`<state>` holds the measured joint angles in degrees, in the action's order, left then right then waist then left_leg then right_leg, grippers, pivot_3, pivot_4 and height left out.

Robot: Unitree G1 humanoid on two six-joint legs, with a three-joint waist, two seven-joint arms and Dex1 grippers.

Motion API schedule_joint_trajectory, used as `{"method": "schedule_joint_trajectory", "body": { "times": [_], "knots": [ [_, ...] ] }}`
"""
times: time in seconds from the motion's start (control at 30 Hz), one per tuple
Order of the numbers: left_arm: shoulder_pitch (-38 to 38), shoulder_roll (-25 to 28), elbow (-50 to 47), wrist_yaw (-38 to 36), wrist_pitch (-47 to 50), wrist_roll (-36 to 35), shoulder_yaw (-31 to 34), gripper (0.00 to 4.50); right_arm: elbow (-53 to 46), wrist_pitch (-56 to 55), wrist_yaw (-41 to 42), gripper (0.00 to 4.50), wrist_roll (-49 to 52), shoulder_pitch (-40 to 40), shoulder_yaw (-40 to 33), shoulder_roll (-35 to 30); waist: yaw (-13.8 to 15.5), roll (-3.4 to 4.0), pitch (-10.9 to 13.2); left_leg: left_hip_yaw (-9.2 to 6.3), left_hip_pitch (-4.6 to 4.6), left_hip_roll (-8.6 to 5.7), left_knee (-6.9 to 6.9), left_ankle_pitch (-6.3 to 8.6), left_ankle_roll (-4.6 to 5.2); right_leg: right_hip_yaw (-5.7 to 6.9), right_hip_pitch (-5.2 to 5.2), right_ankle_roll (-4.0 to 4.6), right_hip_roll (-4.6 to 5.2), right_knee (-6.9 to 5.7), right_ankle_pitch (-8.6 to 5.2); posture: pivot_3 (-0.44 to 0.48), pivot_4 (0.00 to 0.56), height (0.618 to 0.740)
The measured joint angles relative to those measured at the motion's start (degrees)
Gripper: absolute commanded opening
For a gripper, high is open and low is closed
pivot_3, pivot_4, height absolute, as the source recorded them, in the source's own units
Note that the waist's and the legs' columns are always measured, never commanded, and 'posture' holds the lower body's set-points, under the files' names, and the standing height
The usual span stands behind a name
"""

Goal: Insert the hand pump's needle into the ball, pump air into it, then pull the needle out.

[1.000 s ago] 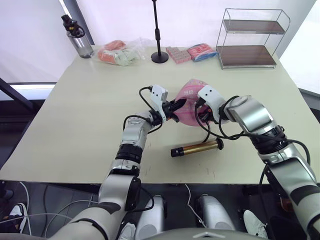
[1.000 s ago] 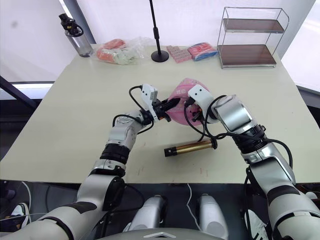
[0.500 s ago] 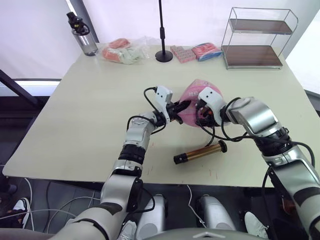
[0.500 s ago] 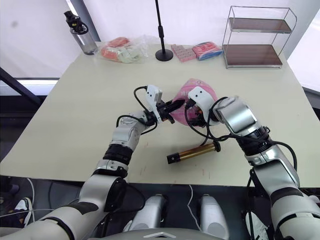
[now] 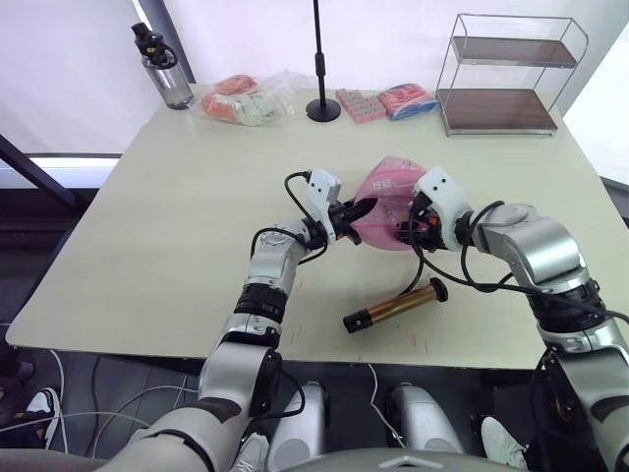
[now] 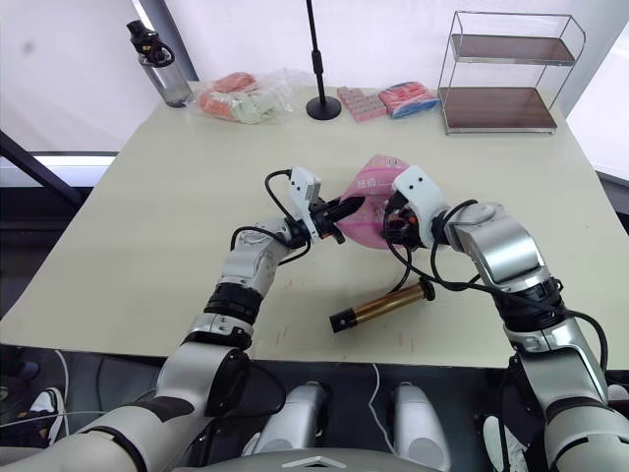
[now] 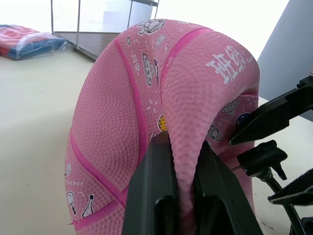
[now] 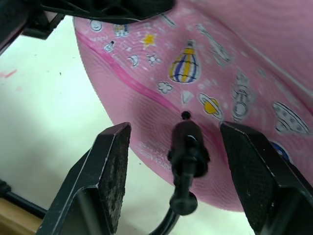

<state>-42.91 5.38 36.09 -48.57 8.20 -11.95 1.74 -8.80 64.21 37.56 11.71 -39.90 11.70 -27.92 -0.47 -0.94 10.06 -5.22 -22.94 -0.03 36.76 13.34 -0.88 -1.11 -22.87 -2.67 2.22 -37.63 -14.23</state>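
Near the middle of the table (image 5: 147, 226), the ball (image 5: 385, 202) stands on edge, limp and folded, held up between the two grippers. The left gripper (image 7: 182, 161) has its two black fingers closed tight on a fold of the ball's pink rubber, which is squeezed between them; this grip sits on the ball's side towards the robot's left. On the ball's other side, the right gripper (image 8: 180, 147) has its jaws spread wide, each pad standing apart from the ball and from the black fitting between them, so it grips nothing. That fitting belongs to the needle (image 8: 186, 142), whose tip meets the ball's surface at a small dark spot among the printed marks; how deep it sits cannot be told. From the fitting the thin black hose (image 5: 418, 270) curls down from the ball to the hand pump (image 5: 395, 306), which lies flat on the table in front of the ball, nearer the robot, untouched by either gripper. Beyond the ball, at the table's far edge, stand a wire shelf (image 5: 506, 74), a black stand (image 5: 321, 98) and a water bottle (image 5: 162, 71).
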Motion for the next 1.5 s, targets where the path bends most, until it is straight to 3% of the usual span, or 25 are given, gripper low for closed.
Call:
{"method": "schedule_joint_trajectory", "body": {
  "times": [0.23, 0.63, 0.73, 0.77, 0.8, 1.5],
  "knots": [
    [-0.02, -0.05, 0.06, -0.06, 0.00, 0.00, -0.05, 0.00, -2.60, 0.48, -1.16, 3.00, 2.91, 4.97, -4.07, -0.28, -0.01, 0.00, 0.00, 0.01, 0.00, -0.01, 0.00, 0.00, 0.00, -0.01, 0.00, 0.02, 0.01, -0.02, 0.01, 0.000, 0.150, 0.731],
    [-0.21, -0.15, 0.58, -0.11, -0.22, -0.02, -0.05, 0.00, -1.10, 0.58, -2.00, 3.00, 8.21, 5.84, -8.39, 1.79, 0.01, 0.00, 0.00, 0.01, 0.01, -0.03, 0.01, 0.00, 0.00, -0.01, 0.01, 0.09, 0.02, -0.04, 0.05, 0.000, 0.150, 0.731],
    [-0.21, -0.16, 0.59, -0.10, -0.21, -0.01, -0.05, 0.00, -0.61, 0.44, -2.02, 2.31, 9.02, 5.84, -8.39, 1.79, 0.01, 0.00, 0.00, 0.01, 0.01, -0.03, 0.01, 0.00, 0.00, -0.01, 0.01, 0.08, 0.02, -0.04, 0.05, 0.000, 0.150, 0.731],
    [-0.21, -0.16, 0.59, -0.10, -0.21, -0.01, -0.05, 0.00, -0.34, 0.41, -2.07, 1.69, 9.05, 5.84, -8.39, 1.78, 0.01, 0.00, 0.00, 0.02, 0.01, -0.03, 0.01, 0.00, 0.00, -0.02, 0.01, 0.08, 0.02, -0.04, 0.05, 0.000, 0.150, 0.731],
    [-0.21, -0.15, 0.59, -0.10, -0.21, -0.01, -0.05, 0.00, 0.00, 0.39, -2.18, 1.34, 9.05, 5.85, -8.39, 1.78, 0.00, 0.00, 0.00, 0.02, 0.01, -0.03, 0.02, 0.00, 0.00, -0.02, 0.01, 0.08, 0.02, -0.04, 0.05, 0.000, 0.150, 0.731],
    [-0.20, -0.18, 0.59, -0.13, -0.15, -0.02, -0.05, 0.00, 2.57, -1.12, -4.69, 1.34, 9.16, 5.83, -8.38, 2.32, -0.02, 0.00, 0.00, 0.02, 0.01, -0.03, 0.02, 0.00, 0.00, -0.02, 0.01, 0.10, 0.02, -0.06, 0.06, 0.000, 0.150, 0.731]
  ]
}}
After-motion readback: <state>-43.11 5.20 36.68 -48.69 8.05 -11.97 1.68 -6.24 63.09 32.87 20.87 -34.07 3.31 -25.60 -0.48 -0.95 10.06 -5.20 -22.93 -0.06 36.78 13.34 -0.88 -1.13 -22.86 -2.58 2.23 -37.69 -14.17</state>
